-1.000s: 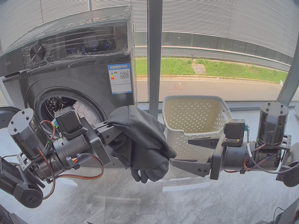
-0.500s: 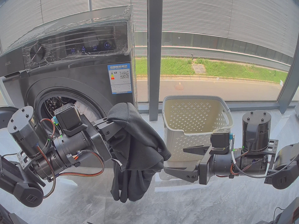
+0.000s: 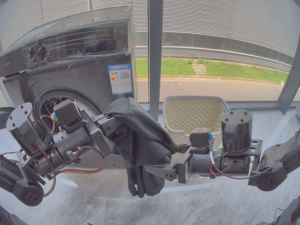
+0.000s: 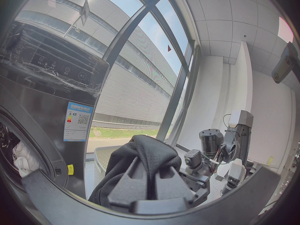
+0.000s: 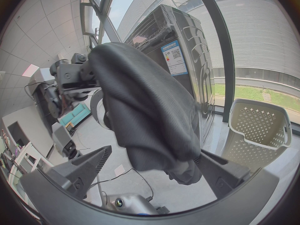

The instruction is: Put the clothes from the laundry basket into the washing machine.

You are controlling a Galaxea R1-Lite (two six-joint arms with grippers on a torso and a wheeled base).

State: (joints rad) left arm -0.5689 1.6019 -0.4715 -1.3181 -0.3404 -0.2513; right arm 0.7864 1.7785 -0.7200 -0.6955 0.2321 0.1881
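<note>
One dark garment (image 3: 142, 141): top fold covers the tips of left gripper (image 4: 152, 180); long axis vertical, loose end down.
left gripper: pinching garment top.
right gripper (image 5: 154, 153): spread, one finger each side.

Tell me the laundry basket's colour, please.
The laundry basket is cream with star-shaped holes; clearest in the head view.

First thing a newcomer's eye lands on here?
The dark garment hanging in mid-air before the washing machine, clamped in the left gripper and draped over it. The right gripper sits open at the cloth's lower part, jaws wide on either side of it. Behind them the pale laundry basket stands on the floor, right of the machine.
</note>
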